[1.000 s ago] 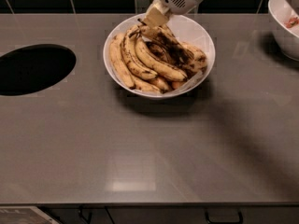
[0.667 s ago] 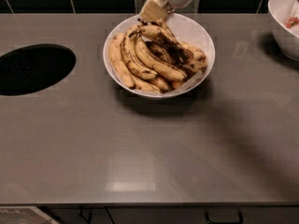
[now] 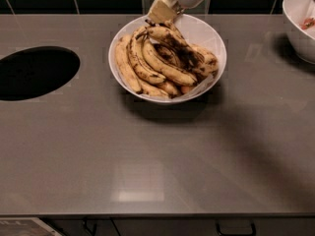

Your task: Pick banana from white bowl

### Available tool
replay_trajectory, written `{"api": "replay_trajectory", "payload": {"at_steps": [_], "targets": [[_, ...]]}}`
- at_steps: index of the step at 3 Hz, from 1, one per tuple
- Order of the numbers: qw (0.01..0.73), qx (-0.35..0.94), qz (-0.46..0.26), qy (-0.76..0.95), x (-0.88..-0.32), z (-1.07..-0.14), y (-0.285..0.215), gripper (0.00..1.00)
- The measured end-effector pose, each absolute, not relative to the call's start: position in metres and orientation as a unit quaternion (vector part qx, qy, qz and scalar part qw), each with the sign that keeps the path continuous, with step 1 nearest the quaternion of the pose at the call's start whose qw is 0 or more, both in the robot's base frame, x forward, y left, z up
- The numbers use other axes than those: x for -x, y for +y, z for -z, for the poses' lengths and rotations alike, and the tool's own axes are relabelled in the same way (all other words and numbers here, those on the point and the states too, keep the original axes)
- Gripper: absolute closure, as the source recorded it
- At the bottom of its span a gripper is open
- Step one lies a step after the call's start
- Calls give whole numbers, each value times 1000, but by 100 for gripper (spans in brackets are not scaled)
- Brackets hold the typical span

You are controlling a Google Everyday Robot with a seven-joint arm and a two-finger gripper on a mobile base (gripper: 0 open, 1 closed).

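The white bowl (image 3: pixel 209 31) with a paper liner stands at the back middle of the counter and holds several overripe bananas. The banana (image 3: pixel 179 48) with the largest black patch lies on top of the pile, running from the bowl's far rim to the right. My gripper (image 3: pixel 160 17) comes down from the top edge at the bowl's far rim. Its beige fingers (image 3: pixel 158 9) are partly open at this banana's dark stem end. The yellower bananas (image 3: pixel 140 63) lie to the left below it.
A round dark hole (image 3: pixel 34 73) is cut in the grey counter (image 3: pixel 157 156) at the left. A second white bowl (image 3: pixel 295 28) with reddish bits stands at the right edge. Dark tiles line the back wall.
My gripper has risen slightly at the banana's stem end. The bananas and the bowl have barely moved.
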State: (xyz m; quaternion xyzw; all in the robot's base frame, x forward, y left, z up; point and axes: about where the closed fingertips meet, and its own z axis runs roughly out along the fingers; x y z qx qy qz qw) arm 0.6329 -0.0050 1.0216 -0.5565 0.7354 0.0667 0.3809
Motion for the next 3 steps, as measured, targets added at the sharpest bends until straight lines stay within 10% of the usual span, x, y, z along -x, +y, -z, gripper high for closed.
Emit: {"api": "replay_trajectory", "payload": {"at_steps": [3], "targets": [[357,554,-36,751,-625,-1025,-13,0]]}}
